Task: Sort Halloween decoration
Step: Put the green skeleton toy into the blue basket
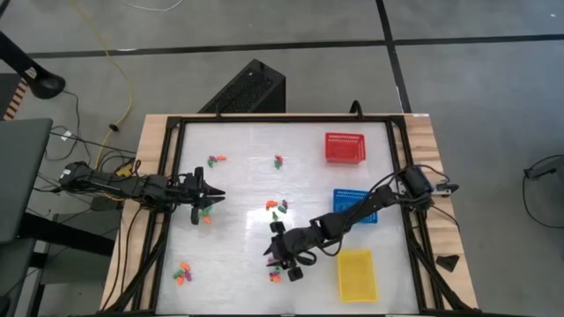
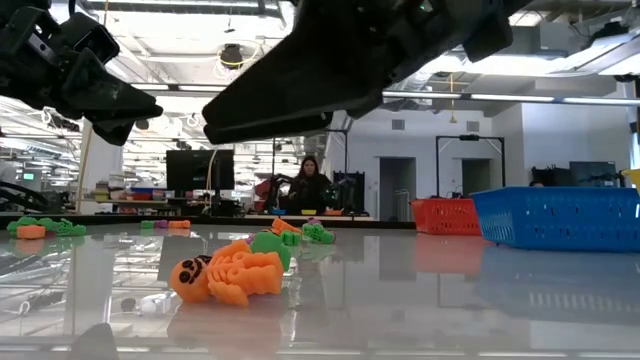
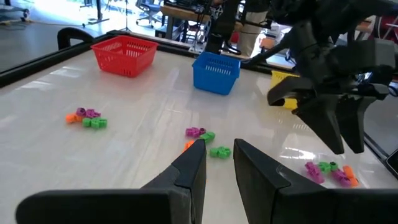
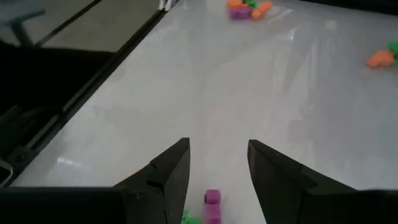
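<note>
The Halloween decoration lies in small orange, green and purple clusters on the white table: far left, far middle, centre, near left and near middle. My right gripper hangs open above the near-middle cluster. In its wrist view a purple trinket shows between the open fingers. My left gripper is open near the table's left edge, level and pointing right, with a few trinkets just beside it. An orange skeleton trinket lies on the table at the front of the low view.
Three mesh baskets stand on the table's right half: red far, blue in the middle, partly under my right arm, and yellow near. A black frame rims the table. A person sits in the room behind.
</note>
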You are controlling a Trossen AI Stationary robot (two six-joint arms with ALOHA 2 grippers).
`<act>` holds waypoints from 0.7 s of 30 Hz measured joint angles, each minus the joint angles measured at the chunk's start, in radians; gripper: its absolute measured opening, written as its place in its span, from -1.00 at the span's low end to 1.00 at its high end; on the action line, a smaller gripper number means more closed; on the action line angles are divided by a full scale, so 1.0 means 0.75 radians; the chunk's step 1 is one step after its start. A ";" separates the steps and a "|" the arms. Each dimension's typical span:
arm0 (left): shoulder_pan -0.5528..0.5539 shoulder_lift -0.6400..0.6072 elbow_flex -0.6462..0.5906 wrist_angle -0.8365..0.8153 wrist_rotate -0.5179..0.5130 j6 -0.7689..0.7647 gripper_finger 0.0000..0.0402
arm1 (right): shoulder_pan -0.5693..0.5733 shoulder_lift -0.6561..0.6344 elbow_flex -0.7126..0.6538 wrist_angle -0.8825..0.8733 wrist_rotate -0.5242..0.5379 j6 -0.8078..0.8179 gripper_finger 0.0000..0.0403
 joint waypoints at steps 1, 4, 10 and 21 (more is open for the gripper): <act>0.000 0.000 0.000 0.000 0.000 0.000 -0.65 | 0.010 0.001 0.000 -0.004 -0.004 -0.005 -0.05; 0.000 0.000 0.000 0.000 0.000 0.000 -0.65 | 0.041 0.001 0.000 -0.005 -0.055 -0.088 -0.05; 0.000 0.000 0.000 0.000 0.000 0.000 -0.65 | 0.108 0.001 0.000 0.022 -0.051 -0.298 -0.05; 0.000 0.000 0.000 0.001 0.000 0.000 -0.65 | 0.071 0.002 -0.007 -0.076 0.002 -0.255 -0.05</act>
